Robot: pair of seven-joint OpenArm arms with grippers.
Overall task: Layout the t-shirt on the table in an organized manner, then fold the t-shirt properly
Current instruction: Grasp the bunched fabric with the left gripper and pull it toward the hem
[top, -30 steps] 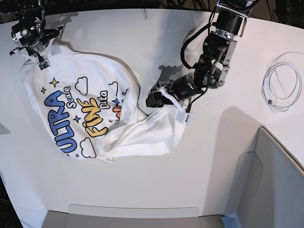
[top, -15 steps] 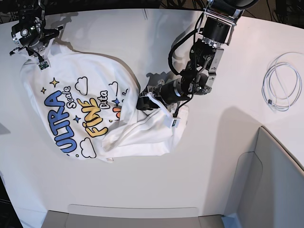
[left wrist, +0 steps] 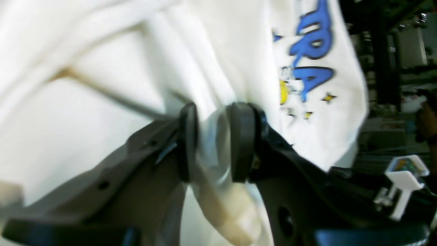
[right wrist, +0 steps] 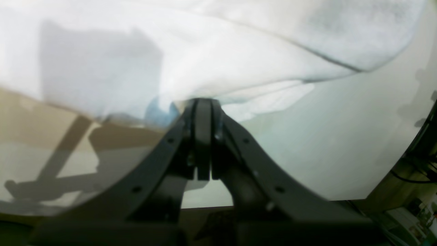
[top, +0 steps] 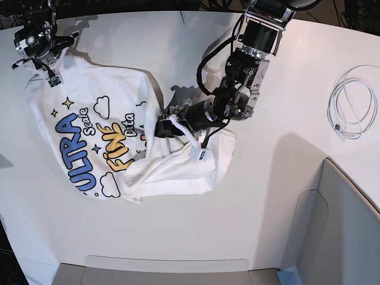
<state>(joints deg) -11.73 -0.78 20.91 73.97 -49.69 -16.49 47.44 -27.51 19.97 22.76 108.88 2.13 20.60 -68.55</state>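
The tabletop [top: 261, 196] carries the t-shirt [top: 89, 119] on its left half, crumpled, its long axis diagonal, print facing up. The right gripper [top: 37, 44] is clenched on the far-left shoulder edge. The left gripper [top: 165, 126] grasps a bunched fold mid-shirt. Risk: that thick, loosely pinched fold may slip, or drag the folded-over half further across the print, as I judge.
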